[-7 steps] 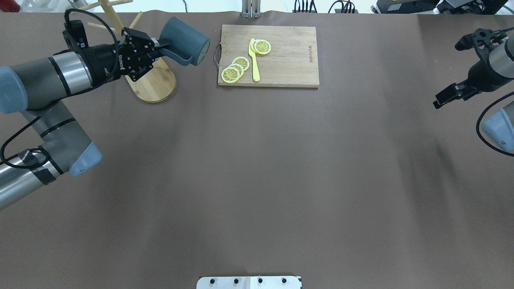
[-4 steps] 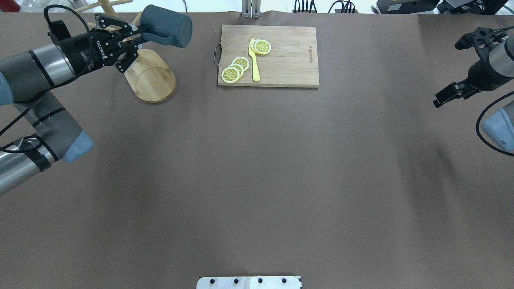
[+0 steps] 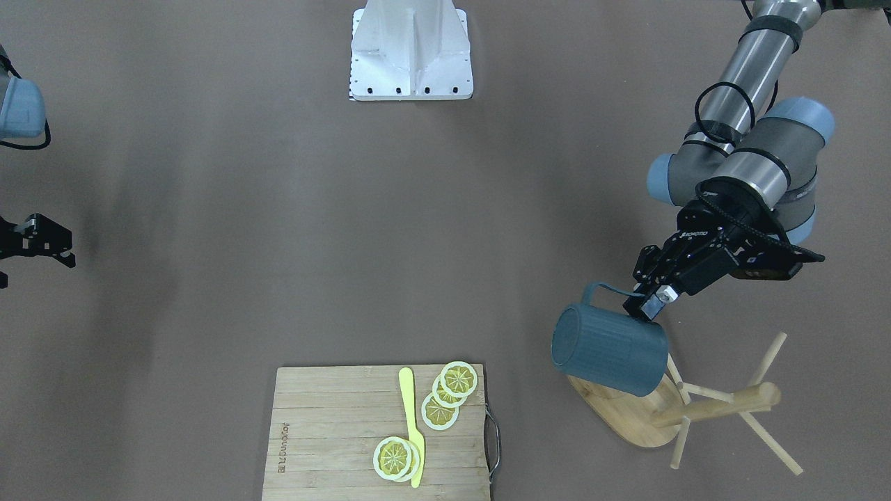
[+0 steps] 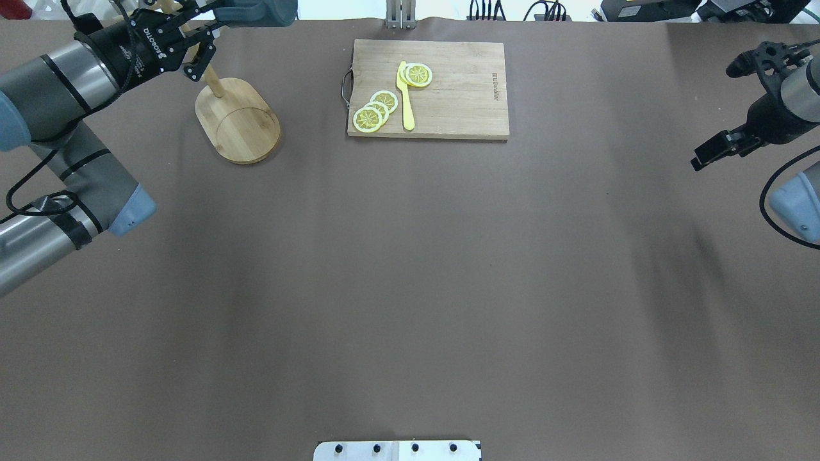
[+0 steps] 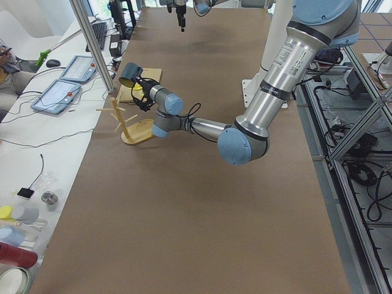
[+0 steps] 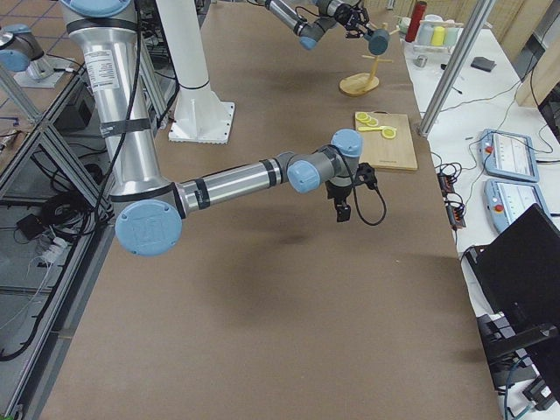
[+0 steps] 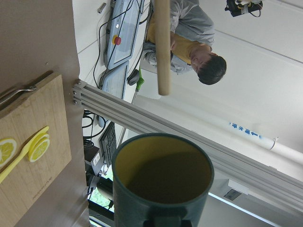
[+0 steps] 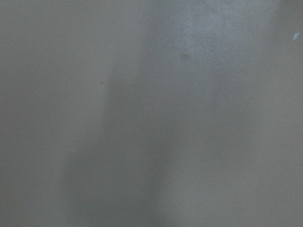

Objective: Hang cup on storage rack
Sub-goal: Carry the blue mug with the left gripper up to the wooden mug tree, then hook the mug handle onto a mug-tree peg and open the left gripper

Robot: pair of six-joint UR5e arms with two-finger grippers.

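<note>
The dark blue-grey ribbed cup point(image 3: 609, 351) hangs on its side in the air, its yellow inside showing in the left wrist view point(image 7: 161, 179). My left gripper point(image 3: 647, 299) is shut on its squarish handle. The cup is at the top edge of the overhead view point(image 4: 256, 11), above and beside the bamboo storage rack point(image 3: 717, 407). The rack's oval base point(image 4: 238, 120) stands on the table at the far left. One rack peg point(image 7: 163, 47) points toward the cup's mouth, apart from it. My right gripper point(image 4: 708, 153) hovers empty at the far right, its fingers wide apart.
A bamboo cutting board point(image 4: 461, 89) with lemon slices point(image 4: 375, 109) and a yellow knife point(image 4: 405, 96) lies right of the rack. The robot's white base point(image 3: 412, 49) stands at the near table edge. An operator point(image 7: 199, 42) sits beyond the far edge.
My left gripper has carried the cup up and away toward the far edge, from beside the rack's base to near its upper pegs. The right arm has not moved.
</note>
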